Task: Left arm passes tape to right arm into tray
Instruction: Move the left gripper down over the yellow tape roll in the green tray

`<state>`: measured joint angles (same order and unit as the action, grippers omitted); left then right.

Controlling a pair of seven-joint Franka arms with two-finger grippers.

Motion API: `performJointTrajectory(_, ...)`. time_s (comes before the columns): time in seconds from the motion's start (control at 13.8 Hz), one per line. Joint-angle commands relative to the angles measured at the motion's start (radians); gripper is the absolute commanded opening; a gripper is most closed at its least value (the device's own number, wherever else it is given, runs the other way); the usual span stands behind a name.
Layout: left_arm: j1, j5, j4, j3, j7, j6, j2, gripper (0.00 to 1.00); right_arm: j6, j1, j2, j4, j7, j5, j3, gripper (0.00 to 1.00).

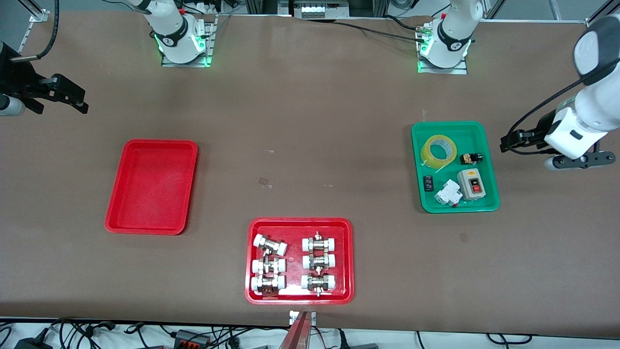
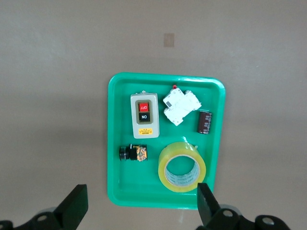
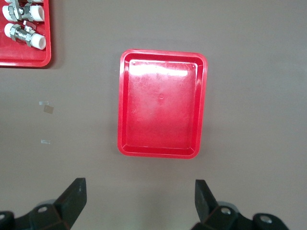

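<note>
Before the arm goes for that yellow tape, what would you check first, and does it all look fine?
1. Tape lying flat in the green tray, nothing on top: ok.
2. Left claw open wide enough: ok, fingers spread.
3. Left claw over the tape: not ok, it hangs off the tray's edge at the left arm's end of the table.
4. Close neighbours: small black-and-brass part sits beside the tape, apart from it: ok.
5. Right claw open for the handover: ok.
6. Plain red tray ready: ok, nothing in it.
</note>
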<state>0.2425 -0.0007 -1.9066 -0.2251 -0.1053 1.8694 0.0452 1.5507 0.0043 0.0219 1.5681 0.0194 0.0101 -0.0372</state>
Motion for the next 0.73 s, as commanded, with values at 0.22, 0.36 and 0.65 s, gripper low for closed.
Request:
performJointTrajectory(0.22,0.003,-0.012,-0.374,-0.048,-0.014,0.299,-0.091,1.0,-0.012,-0.003,0.013,0.0,0.005,0.002,-0.004,1.0)
performJointTrajectory(0.36,0.004,-0.01,-0.443,-0.065,-0.031,0.387,-0.078,1.0,-0.014,-0.003,0.015,0.0,0.005,0.004,-0.004,1.0)
performJointTrajectory(0.65,0.0,-0.012,-0.496,-0.071,-0.068,0.496,0.01,1.0,-0.02,-0.003,0.015,-0.002,0.007,0.005,-0.004,1.0)
